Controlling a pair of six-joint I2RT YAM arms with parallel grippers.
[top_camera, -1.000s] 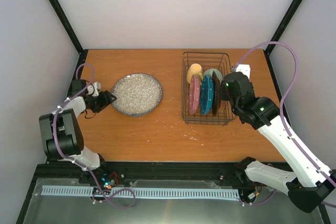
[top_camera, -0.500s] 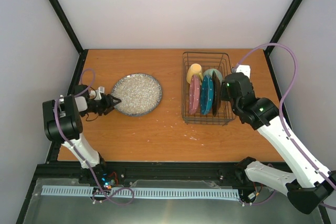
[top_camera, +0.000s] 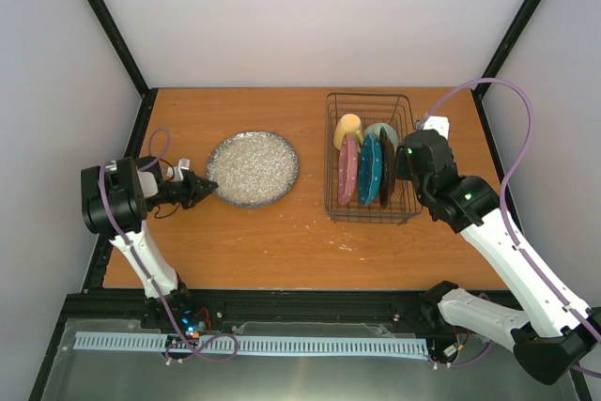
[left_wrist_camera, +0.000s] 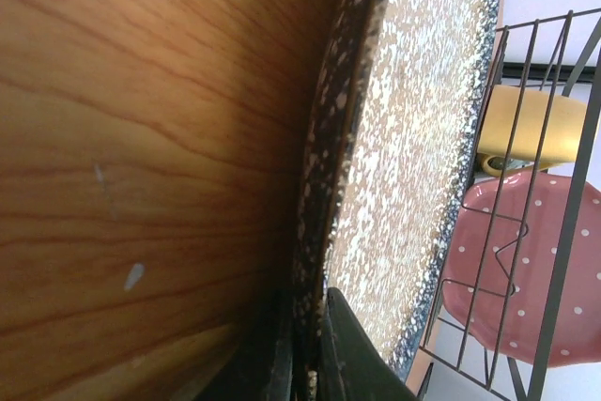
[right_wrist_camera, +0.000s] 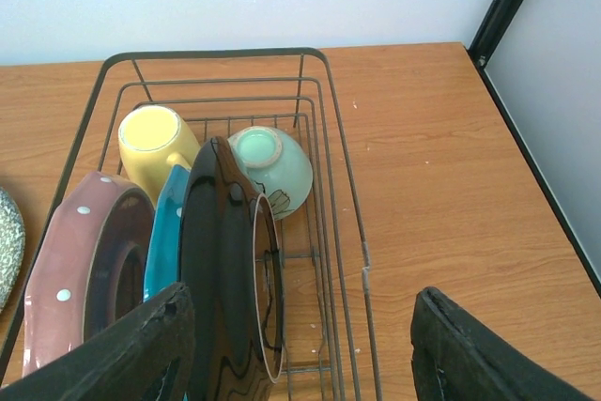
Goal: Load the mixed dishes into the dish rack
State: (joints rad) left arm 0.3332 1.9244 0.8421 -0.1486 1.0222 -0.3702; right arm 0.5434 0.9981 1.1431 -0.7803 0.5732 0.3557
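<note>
The grey speckled plate (top_camera: pixel 252 168) lies on the table left of centre. My left gripper (top_camera: pixel 200 190) is shut on its near-left rim; in the left wrist view the fingers (left_wrist_camera: pixel 352 354) pinch the plate (left_wrist_camera: pixel 413 138) edge. The dish rack (top_camera: pixel 368 96) stands at the right, holding the yellow mug (right_wrist_camera: pixel 155 143), mint-green bowl (right_wrist_camera: pixel 272 166), pink dotted plate (right_wrist_camera: pixel 84 260), teal plate (right_wrist_camera: pixel 164 241) and dark-rimmed plate (right_wrist_camera: pixel 221 269), the plates on edge. My right gripper (right_wrist_camera: pixel 302 326) hangs open and empty over the middle of the rack's right side.
A small white part of my right wrist shows just right of the rack. Grey walls and black frame posts close in the table on three sides. A few pale specks (top_camera: pixel 347 246) lie in front of the rack.
My left gripper has swung in and closed on the speckled plate's rim, and the plate has slid slightly right. The right arm has not moved.
</note>
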